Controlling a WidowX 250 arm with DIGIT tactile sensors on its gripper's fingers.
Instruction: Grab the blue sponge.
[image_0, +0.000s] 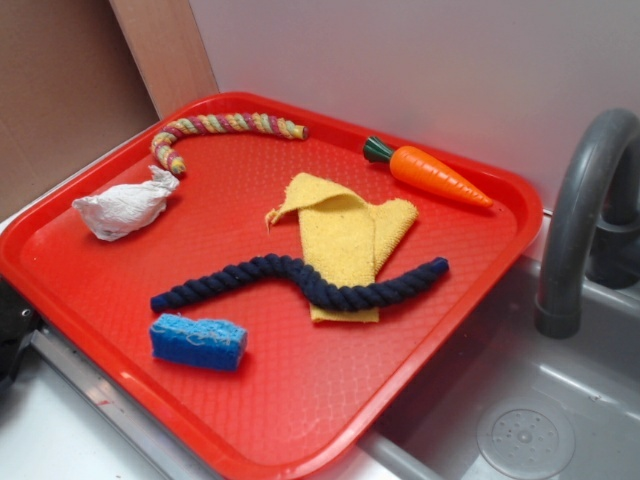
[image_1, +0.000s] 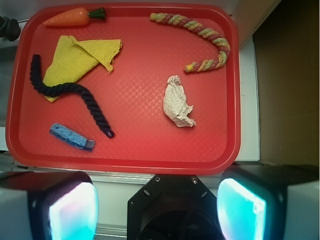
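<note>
While my gripper (image_1: 157, 200) is hanging wide open and empty above the tray's (image_1: 125, 162) near rim, I am seeing the sponge (image_1: 71, 136) lying flat in the tray's corner, well apart from the fingers (image_1: 72, 210). The navy rope (image_1: 70, 95) is snaking just beside it, lying across a yellow cloth (image_1: 75, 60), with crumpled paper (image_1: 177, 102), a carrot (image_1: 70, 16) and a striped rope (image_1: 200, 35) sitting farther out.

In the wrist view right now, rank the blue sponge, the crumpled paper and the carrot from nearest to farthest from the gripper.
1. Blue sponge: near edge of the tray, on the left.
2. Crumpled paper: mid-tray, to the right.
3. Carrot: far left corner.
The gripper sits off the tray's near edge, fingers apart.
</note>
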